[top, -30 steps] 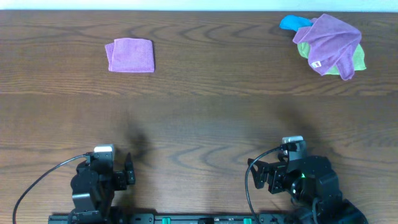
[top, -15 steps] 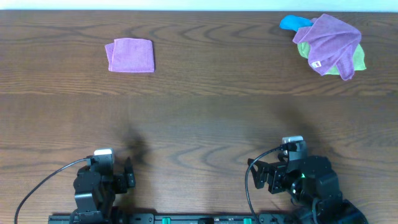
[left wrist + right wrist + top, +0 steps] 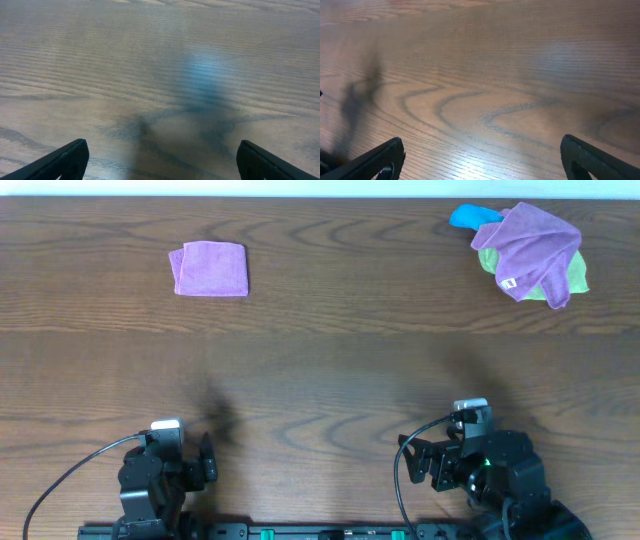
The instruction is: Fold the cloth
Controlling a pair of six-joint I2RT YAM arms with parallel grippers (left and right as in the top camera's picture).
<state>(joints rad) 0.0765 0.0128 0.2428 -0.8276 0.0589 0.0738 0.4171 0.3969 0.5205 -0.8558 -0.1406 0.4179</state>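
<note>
Lying folded near the far-left corner: cloth (image 3: 209,268). Heaped at the far-right corner: pile (image 3: 528,252). Parked at the near edge, fingers spread, released: left gripper (image 3: 162,156), right gripper (image 3: 482,152).

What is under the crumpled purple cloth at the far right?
A green cloth shows beneath it, and a blue cloth pokes out at its left edge. Anything deeper is covered.

Overhead the light is even and the counter (image 3: 330,370) sharp, with one soft shadow smudge at 7 o'clock. The left wrist view is hazy, a bluish glare just above centre and a blurred shadow beneath, the left claw (image 3: 160,161) dark at 5 and 7 o'clock; the right wrist view is warmer, shadowed at 9 o'clock.
</note>
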